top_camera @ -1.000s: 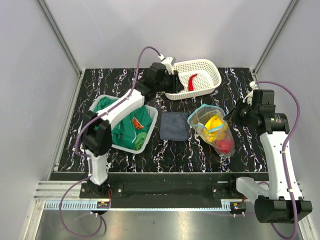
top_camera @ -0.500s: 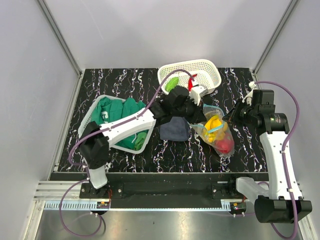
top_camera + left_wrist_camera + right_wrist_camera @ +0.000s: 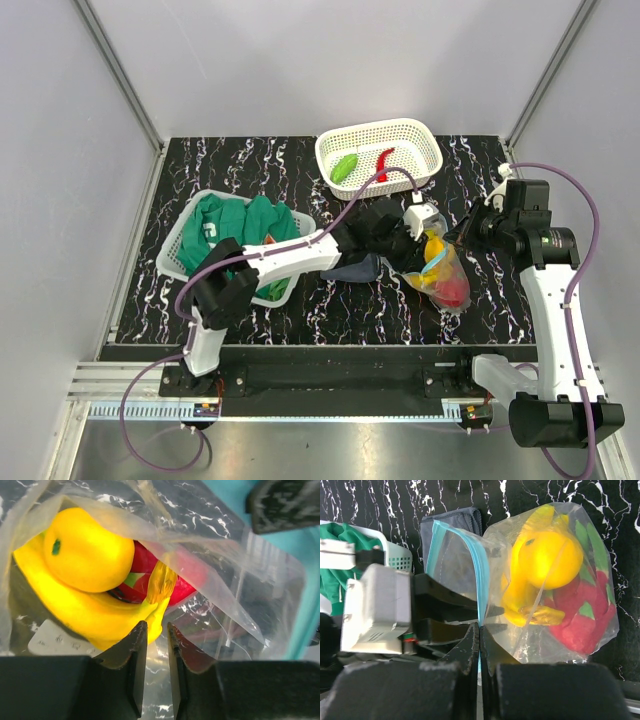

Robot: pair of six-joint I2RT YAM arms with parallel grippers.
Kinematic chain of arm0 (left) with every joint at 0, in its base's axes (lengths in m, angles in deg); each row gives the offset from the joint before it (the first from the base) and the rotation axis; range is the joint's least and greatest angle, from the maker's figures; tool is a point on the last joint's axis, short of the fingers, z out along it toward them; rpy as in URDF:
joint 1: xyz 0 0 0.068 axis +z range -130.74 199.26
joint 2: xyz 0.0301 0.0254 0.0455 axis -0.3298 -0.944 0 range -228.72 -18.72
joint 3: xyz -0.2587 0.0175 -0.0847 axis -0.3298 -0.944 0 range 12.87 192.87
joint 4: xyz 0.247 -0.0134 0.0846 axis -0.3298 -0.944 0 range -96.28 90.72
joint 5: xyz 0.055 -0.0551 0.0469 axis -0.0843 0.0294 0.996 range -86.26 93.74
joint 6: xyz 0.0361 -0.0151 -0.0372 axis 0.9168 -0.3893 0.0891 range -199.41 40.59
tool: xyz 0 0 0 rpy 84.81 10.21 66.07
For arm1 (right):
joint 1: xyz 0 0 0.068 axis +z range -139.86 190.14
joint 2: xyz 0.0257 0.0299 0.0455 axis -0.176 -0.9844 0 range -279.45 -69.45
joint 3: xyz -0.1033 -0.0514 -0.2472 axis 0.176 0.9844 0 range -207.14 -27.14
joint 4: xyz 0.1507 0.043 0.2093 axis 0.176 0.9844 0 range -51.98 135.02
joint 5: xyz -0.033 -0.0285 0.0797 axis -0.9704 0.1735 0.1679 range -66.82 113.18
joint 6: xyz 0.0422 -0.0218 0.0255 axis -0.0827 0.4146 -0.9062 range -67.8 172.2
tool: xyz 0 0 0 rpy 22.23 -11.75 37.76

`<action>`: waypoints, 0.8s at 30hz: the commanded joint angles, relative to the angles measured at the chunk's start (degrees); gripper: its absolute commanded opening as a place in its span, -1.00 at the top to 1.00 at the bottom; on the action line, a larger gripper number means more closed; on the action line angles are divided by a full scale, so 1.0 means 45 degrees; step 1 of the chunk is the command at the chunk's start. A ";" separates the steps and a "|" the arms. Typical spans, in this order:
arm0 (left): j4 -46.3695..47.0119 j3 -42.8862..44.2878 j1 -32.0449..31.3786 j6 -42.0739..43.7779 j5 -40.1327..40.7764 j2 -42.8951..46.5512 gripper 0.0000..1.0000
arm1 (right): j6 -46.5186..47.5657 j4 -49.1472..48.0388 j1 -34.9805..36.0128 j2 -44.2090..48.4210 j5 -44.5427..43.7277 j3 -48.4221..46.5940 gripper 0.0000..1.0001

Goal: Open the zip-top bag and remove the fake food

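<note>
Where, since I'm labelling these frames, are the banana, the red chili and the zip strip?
banana point(image 3: 75, 614): left wrist view, its curved middle.
red chili point(image 3: 385, 157): top external view, its middle.
zip strip point(image 3: 481, 582): right wrist view, its teal band.

Green clothing's white print seems unreadable.

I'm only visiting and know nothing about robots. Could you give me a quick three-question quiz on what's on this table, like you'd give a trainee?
1. How many toy food pieces lie in the white basket?
2. True or false: the zip-top bag is empty.
3. What does the right gripper pinch? A) nothing B) the bag's blue-edged mouth C) the white basket

Key:
1. Two: a green vegetable and a red chili.
2. False: a banana and a red fruit show inside.
3. B.
</note>
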 commanded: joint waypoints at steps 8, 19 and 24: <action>0.2744 0.0557 -0.0197 -0.1249 0.0423 -0.0477 0.31 | -0.0163 -0.0307 -0.0003 0.0261 0.0337 -0.0207 1.00; 0.3408 0.0771 -0.0217 -0.1425 -0.0220 -0.1629 0.11 | -0.0163 -0.0268 -0.0003 0.0241 0.0337 -0.0265 1.00; 0.3779 0.0712 -0.0256 -0.1542 -0.0143 -0.1903 0.07 | -0.0124 -0.0210 -0.0003 0.0241 0.0298 -0.0207 1.00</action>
